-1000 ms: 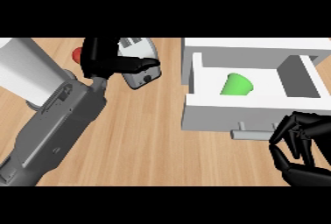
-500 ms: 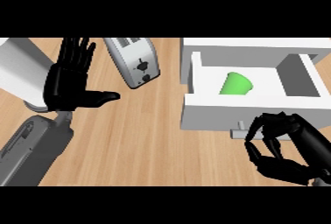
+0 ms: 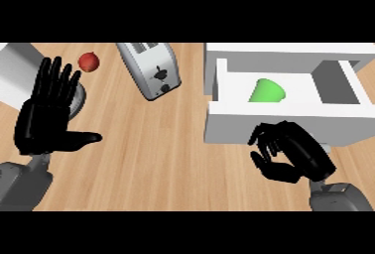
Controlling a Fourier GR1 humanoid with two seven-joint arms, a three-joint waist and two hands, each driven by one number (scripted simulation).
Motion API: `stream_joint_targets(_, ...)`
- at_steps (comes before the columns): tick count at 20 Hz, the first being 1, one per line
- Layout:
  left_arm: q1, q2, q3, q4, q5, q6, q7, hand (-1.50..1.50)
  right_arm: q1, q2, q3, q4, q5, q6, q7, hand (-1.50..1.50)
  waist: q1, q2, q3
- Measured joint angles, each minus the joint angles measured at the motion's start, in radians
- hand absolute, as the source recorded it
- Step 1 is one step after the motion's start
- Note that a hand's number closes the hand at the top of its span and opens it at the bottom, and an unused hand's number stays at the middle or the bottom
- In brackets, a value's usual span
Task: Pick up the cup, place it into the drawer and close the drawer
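Cup: I see the green cup [image 3: 268, 91] lying inside the open drawer [image 3: 287, 116], near the middle of its white tray, tilted on its side.
Drawer: it stands pulled out from the white cabinet [image 3: 293, 49] at the upper right of my view; its front panel faces my right hand.
Right hand: my right hand [image 3: 289, 156] sits just in front of the drawer's front panel, the fingers [image 3: 265, 140] curled inward and closed on nothing; I cannot tell whether they touch the panel.
Left hand: my left hand [image 3: 45, 116] rests at the left edge, palm flat, fingers straight and pointing up, thumb out to the side, holding nothing.
Worktop: the wooden worktop [image 3: 147, 154] carries a silver toaster [image 3: 152, 69] lying at a slant between my left hand and the drawer.
Other things: 1 small red fruit [image 3: 89, 61] lies left of the toaster, near my left fingertips; a pale block [image 3: 18, 72] shows at the far left edge.
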Motion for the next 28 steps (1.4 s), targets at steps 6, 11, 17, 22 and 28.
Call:
stream_joint_targets(6, 0.084, 0.009, 0.066, -0.009, -0.013, -0.080, -0.012, -1.50, -0.110, 0.041, 0.010, 0.245, 0.109, -0.064, -0.044, -1.50, -0.008, 0.001, 0.000)
stream_joint_targets(11, 0.128, 0.011, 0.125, -0.014, -0.018, -0.146, -0.001, -1.50, -0.218, 0.071, -0.007, 0.458, 0.167, -0.097, -0.086, -1.50, -0.010, 0.001, 0.000)
stream_joint_targets(17, 0.165, 0.004, 0.187, 0.025, -0.027, -0.248, -0.012, -1.50, -0.373, 0.102, -0.074, 0.755, 0.186, -0.174, -0.206, -1.50, -0.007, -0.003, -0.002)
stream_joint_targets(22, 0.177, -0.001, 0.214, 0.033, -0.026, -0.289, 0.001, -1.50, -0.531, 0.098, -0.154, 0.990, 0.162, -0.179, -0.289, -1.50, 0.003, 0.000, -0.003)
stream_joint_targets(28, 0.180, -0.021, 0.216, 0.024, -0.041, -0.306, 0.006, -1.50, -0.665, 0.052, -0.210, 1.181, 0.147, -0.150, -0.410, -1.50, 0.016, -0.007, -0.006)
